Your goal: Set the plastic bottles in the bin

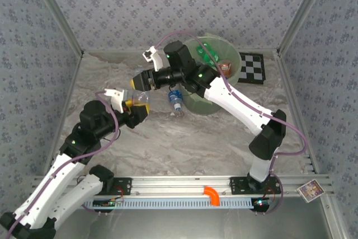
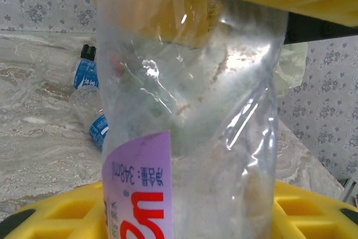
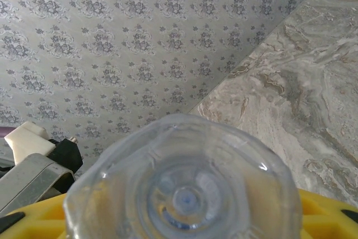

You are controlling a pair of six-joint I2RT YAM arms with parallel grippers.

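A clear bottle with a purple label (image 1: 144, 99) (image 2: 190, 127) hangs above the table between both grippers. My left gripper (image 1: 136, 108) (image 2: 190, 219) is shut on its labelled part, its yellow fingers (image 2: 50, 216) hugging both sides. My right gripper (image 1: 140, 81) (image 3: 184, 219) is shut on the same bottle's other end; the bottle's base (image 3: 184, 191) faces the right wrist camera. A clear, blue-labelled bottle (image 1: 176, 101) (image 2: 98, 124) lies on the table by the bin (image 1: 201, 107). Green bottles (image 1: 210, 54) and a red-orange one (image 1: 226, 66) lie inside the bin.
A black-and-white checkerboard card (image 1: 251, 66) lies to the right of the bin. Another blue-labelled bottle (image 2: 86, 71) lies further back on the table. Patterned walls close in the marble table on three sides. An orange hook (image 1: 212, 195) sits on the front rail.
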